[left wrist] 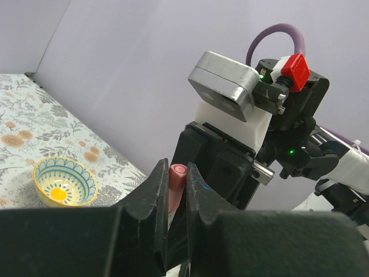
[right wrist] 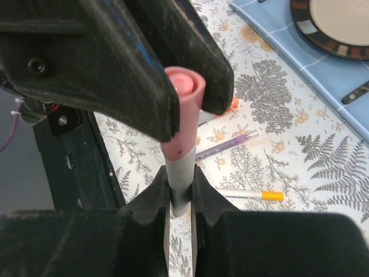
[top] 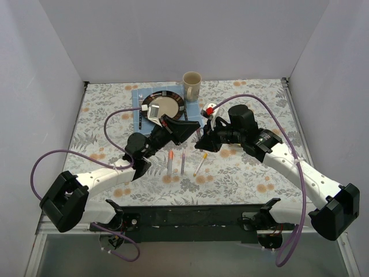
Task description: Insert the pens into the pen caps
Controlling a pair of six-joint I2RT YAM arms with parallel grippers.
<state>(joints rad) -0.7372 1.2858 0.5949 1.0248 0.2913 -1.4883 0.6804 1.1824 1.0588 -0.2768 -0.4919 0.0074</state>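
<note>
Right wrist view: the pink cap sits over the top end of the grey pen barrel, both in one line, held up above the counter.
Right jaws: clamped on the barrel just below the cap's lower rim.
Left jaws: clamped on the cap from both sides; the left wrist view shows the cap's closed end between them.
Seating: I cannot tell whether the cap is fully home.
Step in hand (judgement): press cap and barrel together along their shared axis. Hold both wrists free of twist, since a sideways load could make the thin barrel slip in my right jaws. Little barrel shows between the cap and those jaws, so any travel left is short.
Other pens: orange pen, purple pen and yellow pen lie side by side on the counter, near side of the meeting point.
Open room: bare counter lies right of the yellow pen.
Edges: plate and mug stand on the far side; enclosure walls close three sides.
</note>
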